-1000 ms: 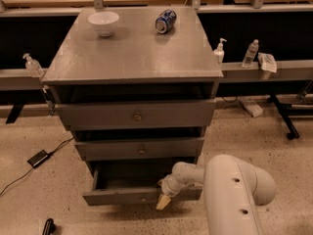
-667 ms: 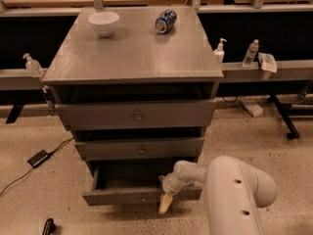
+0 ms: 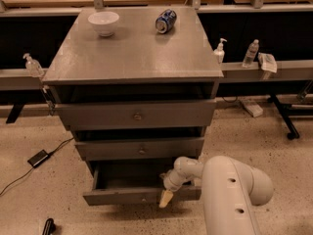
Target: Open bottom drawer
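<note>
Judging by the dark hollow showing above its front, the bottom drawer (image 3: 117,196), just behind the gripper (image 3: 166,198) whose grip I cannot tell, stands partly open, with little pulling left.

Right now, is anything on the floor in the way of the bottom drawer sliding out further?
Nothing visible does. The tool is at the bottom drawer front lip, right of centre. The floor ahead looks bare; the black adapter lies off to the left, outside its path.
</note>
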Motion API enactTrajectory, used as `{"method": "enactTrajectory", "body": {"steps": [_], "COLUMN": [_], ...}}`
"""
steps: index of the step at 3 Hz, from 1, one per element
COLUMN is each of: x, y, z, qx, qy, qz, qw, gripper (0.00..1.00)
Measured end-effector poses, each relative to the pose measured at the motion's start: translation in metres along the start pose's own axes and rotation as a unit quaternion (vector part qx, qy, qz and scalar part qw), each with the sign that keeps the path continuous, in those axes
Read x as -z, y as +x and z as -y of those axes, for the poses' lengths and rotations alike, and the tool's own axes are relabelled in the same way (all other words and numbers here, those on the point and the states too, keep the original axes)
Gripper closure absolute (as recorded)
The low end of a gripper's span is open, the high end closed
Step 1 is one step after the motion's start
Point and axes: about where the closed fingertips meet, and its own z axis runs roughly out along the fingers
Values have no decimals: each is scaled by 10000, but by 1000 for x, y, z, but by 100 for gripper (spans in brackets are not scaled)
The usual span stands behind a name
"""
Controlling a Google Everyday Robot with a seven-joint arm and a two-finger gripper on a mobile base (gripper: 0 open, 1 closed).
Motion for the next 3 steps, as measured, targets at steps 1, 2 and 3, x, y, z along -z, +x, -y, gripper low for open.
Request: {"method": "enactTrajectory", "body": {"steps": [1, 2, 3], "x": [1, 2, -8], "y": [3, -6, -15], "z": [0, -17, -46], "qx": [-42, 38, 33], "qy": [-20, -128, -459], "qz": [-42, 39, 280], "qw": [10000, 9999, 9985], "gripper": [38, 63, 94]}}
